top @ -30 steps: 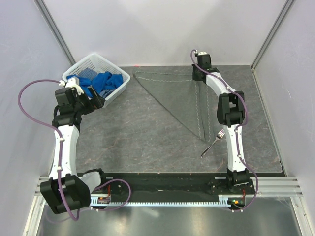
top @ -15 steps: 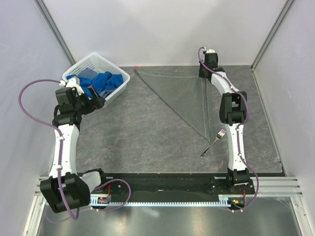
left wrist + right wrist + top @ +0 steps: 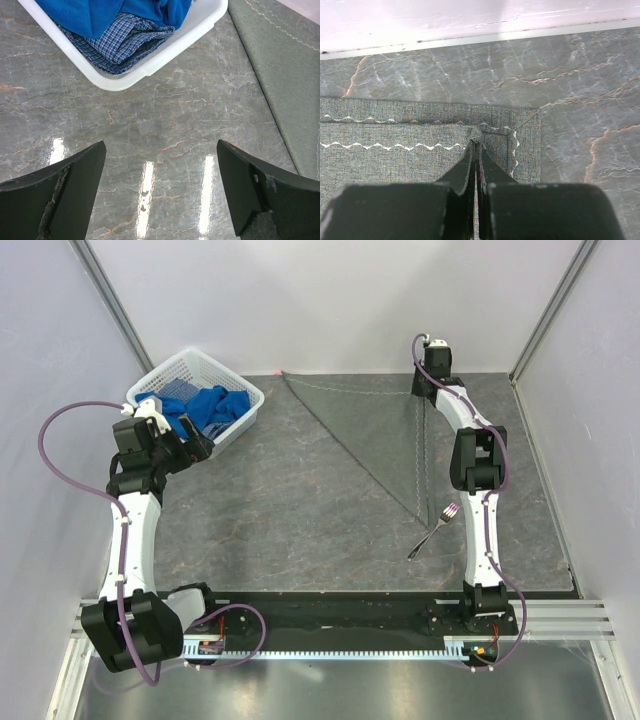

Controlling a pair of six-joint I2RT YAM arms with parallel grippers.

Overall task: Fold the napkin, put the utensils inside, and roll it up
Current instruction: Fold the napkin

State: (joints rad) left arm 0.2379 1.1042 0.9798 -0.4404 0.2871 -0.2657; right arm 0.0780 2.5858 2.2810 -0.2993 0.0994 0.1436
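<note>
The napkin [image 3: 385, 435], dark grey with a light zigzag hem, lies folded into a triangle on the far right part of the table. My right gripper [image 3: 426, 390] is at its far right corner, shut, with the cloth [image 3: 395, 155] puckered between the tips [image 3: 476, 146] just inside the stitched corner. A small silver fork [image 3: 432, 530] lies near the right arm, below the napkin's near point. My left gripper [image 3: 200, 447] stands open over bare tabletop beside the basket, its fingers [image 3: 60, 195] wide apart with nothing between them. The napkin's edge [image 3: 285, 65] shows at the right of that view.
A white basket [image 3: 246, 392] with blue cloths [image 3: 205, 408] stands at the far left; its rim [image 3: 150, 65] is just ahead of the left gripper. The back wall foot [image 3: 480, 37] is close beyond the napkin corner. Frame posts rise at both far corners.
My right gripper has moved right and farther back with the napkin corner, drawing the folded layer flatter toward the right edge. The left arm has not moved.
</note>
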